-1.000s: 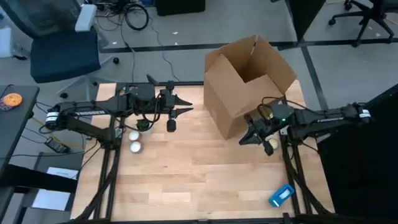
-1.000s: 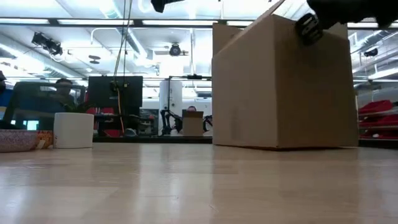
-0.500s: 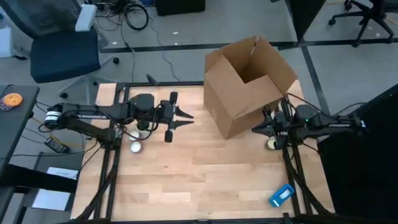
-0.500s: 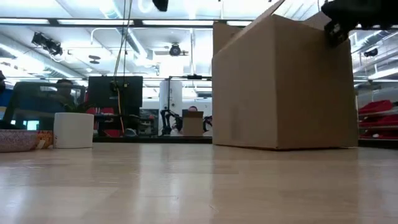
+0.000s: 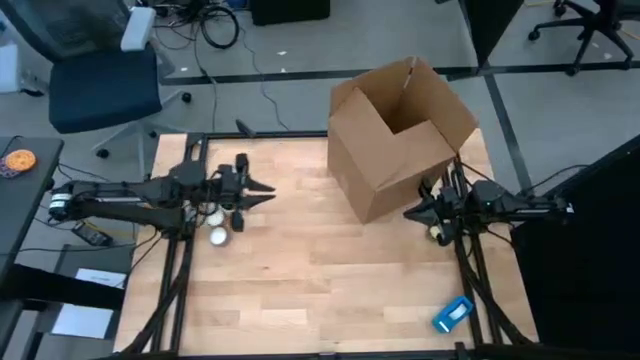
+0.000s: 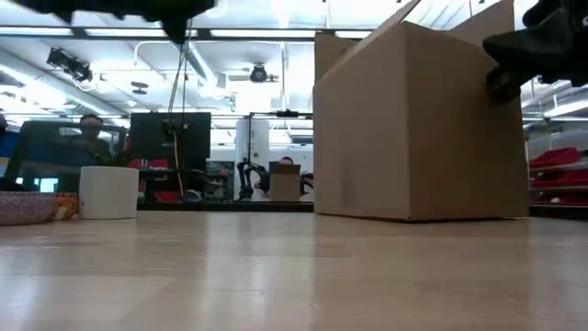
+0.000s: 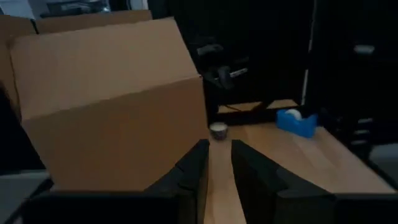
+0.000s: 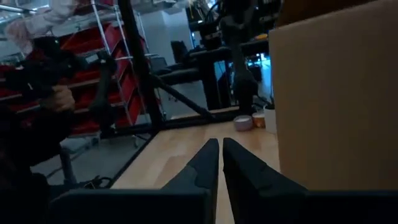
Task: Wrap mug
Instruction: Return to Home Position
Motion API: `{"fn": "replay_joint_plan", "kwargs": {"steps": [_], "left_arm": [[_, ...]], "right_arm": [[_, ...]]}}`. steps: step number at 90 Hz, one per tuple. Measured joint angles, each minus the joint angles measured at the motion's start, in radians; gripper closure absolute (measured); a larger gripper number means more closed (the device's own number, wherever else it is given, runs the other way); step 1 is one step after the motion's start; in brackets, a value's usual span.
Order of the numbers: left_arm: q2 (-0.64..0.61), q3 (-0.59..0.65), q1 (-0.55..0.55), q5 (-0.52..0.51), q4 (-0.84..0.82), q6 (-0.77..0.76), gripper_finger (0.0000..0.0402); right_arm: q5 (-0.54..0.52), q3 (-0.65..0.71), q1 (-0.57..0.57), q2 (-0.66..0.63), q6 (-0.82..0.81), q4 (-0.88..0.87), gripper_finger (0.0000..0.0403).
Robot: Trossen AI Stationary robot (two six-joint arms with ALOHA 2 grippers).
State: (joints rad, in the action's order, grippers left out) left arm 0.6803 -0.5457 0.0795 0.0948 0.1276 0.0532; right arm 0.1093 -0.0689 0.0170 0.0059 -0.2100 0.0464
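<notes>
A white mug-like cup (image 6: 108, 191) stands upright on its base at the table's left side; seen from above it is hidden under the left gripper, beside two white round things (image 5: 216, 236). My left gripper (image 5: 260, 190) hovers just right of them, slightly open and holding nothing; its fingers (image 7: 198, 168) point at the cardboard box (image 5: 400, 130). My right gripper (image 5: 410, 213) hangs shut and holding nothing by the box's near right corner, and its fingers (image 8: 208, 163) point across the table toward the left side.
The open cardboard box (image 6: 418, 124) stands tilted at the table's far right. A small whitish cup (image 5: 437, 233) sits under the right arm. A blue tape dispenser (image 5: 452, 313) lies near the front right corner. Bare wood (image 5: 320, 270) fills the middle and front. A person (image 8: 43, 93) stands beyond the table.
My left arm has drawn back toward the table's left edge and sunk lower, entering the low view's top left. My right arm has pulled back toward the right edge and come down beside the box. Nothing on the table has moved.
</notes>
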Motion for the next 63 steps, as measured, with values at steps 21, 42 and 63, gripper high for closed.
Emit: {"fn": "replay_joint_plan", "kwargs": {"steps": [21,42,63], "left_arm": [[-0.306,0.162,0.000,-0.078,-0.032,-0.109,0.0348],[-0.491,0.211,0.000,-0.133,-0.202,-0.145,0.0348],[-0.541,0.293,-0.002,-0.071,-0.220,-0.163,0.0348]], "right_arm": [[0.024,0.000,0.000,0.007,0.023,0.004,0.0403],[0.023,0.000,0.000,0.007,0.023,-0.003,0.0403],[0.023,0.000,0.000,0.007,0.026,-0.003,0.0403]]}}
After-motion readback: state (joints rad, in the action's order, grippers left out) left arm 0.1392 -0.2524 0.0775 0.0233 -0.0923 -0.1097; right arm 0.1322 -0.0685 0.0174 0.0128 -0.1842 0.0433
